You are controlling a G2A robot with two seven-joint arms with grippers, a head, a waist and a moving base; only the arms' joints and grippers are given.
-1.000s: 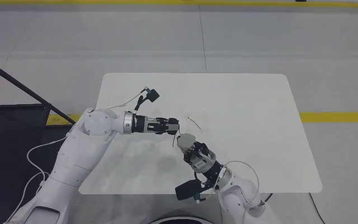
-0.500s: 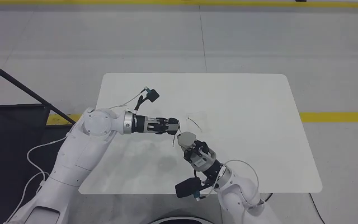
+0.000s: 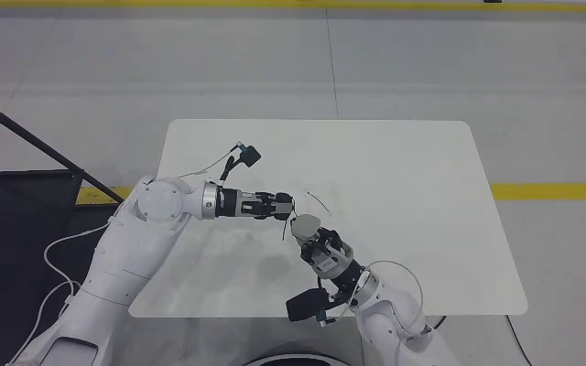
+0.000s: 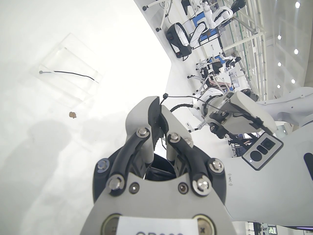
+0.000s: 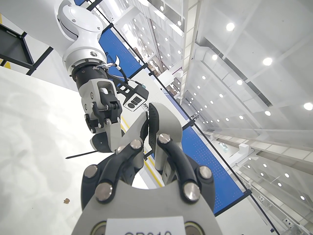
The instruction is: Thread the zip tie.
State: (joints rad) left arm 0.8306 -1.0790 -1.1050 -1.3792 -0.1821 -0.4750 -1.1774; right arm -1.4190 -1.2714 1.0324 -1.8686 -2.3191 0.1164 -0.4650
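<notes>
A thin black zip tie (image 4: 165, 96) hangs in the air between my two grippers, above the middle of the white table (image 3: 412, 183). My left gripper (image 4: 159, 103) is shut on it just below its square head. From there the strap runs across to my right gripper (image 4: 234, 110), which is shut on it. In the top view the left gripper (image 3: 287, 201) and the right gripper (image 3: 300, 222) are almost touching. In the right wrist view the right gripper (image 5: 149, 113) is shut. There a pointed strap end (image 5: 80, 154) sticks out beside the left gripper (image 5: 105, 145).
A second black zip tie (image 4: 71, 74) (image 3: 318, 199) lies on a clear plastic sheet (image 4: 73, 57) on the table, just beyond the grippers. A small brown crumb (image 4: 72, 114) lies near it. The table's right half is bare.
The right arm has edged slightly toward the left gripper. The left arm has held still, and both grips are unchanged.
</notes>
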